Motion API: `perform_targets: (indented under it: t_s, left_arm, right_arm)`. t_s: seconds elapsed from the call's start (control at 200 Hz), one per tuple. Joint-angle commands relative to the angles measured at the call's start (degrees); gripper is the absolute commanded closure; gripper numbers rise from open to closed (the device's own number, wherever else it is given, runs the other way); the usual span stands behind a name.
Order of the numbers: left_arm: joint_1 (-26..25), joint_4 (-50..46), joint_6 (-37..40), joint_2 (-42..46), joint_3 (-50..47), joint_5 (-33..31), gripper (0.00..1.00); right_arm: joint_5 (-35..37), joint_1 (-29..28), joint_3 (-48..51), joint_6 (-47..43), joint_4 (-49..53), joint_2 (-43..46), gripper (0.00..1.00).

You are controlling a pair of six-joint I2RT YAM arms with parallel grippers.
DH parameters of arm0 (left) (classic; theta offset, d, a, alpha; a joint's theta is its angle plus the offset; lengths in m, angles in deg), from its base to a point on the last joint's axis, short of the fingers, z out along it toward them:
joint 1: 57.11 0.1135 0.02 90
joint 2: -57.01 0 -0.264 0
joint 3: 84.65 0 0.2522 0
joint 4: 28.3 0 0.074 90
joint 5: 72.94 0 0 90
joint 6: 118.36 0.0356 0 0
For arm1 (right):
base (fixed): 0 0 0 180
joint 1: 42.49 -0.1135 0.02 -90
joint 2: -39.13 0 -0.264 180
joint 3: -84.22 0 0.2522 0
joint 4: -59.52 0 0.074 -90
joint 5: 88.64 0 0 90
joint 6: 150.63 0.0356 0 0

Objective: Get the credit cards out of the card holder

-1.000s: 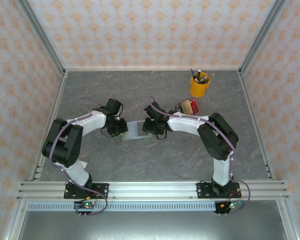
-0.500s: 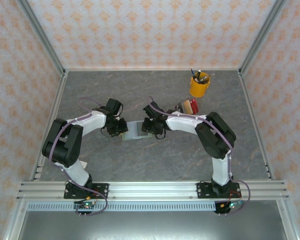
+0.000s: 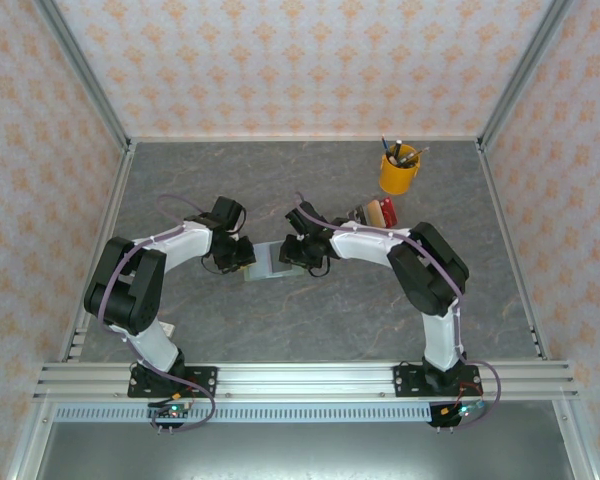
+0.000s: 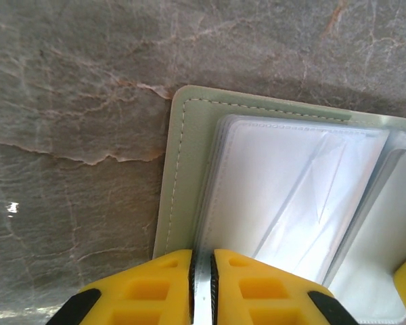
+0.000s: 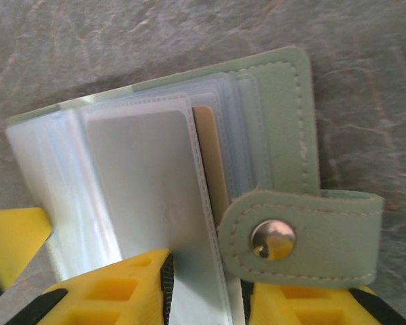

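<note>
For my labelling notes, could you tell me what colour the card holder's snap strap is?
Pale mint green strap, silver snap; clearest in the right wrist view.

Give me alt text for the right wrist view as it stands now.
The mint-green card holder lies open on the grey marbled table, its clear sleeves fanned out, with the edge of a tan card showing behind the front sleeve. That sleeve runs down between the right gripper's yellow fingers, beside the snap strap.
</note>
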Motion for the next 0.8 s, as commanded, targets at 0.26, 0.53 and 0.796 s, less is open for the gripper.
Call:
perform_targets:
  t_s: [0.26, 0.53, 0.796]
  left_arm:
    - [-0.50, -1.98, 0.65, -1.07, 0.14, -0.06, 0.86]
    - [-0.52, -2.26, 0.70, -1.06, 0.52, -0.06, 0.86]
    - [-0.45, -3.02, 0.85, -0.24, 0.73, -0.74, 0.86]
  right_arm:
    - [-13.30, 0.82, 3.67, 3.00, -13.44, 4.13, 0.64]
    - [-10.00, 0.70, 2.42, 1.67, -8.33, 4.85, 0.64]
    - [-14.40, 0.07, 2.42, 2.17, -13.01, 4.43, 0.64]
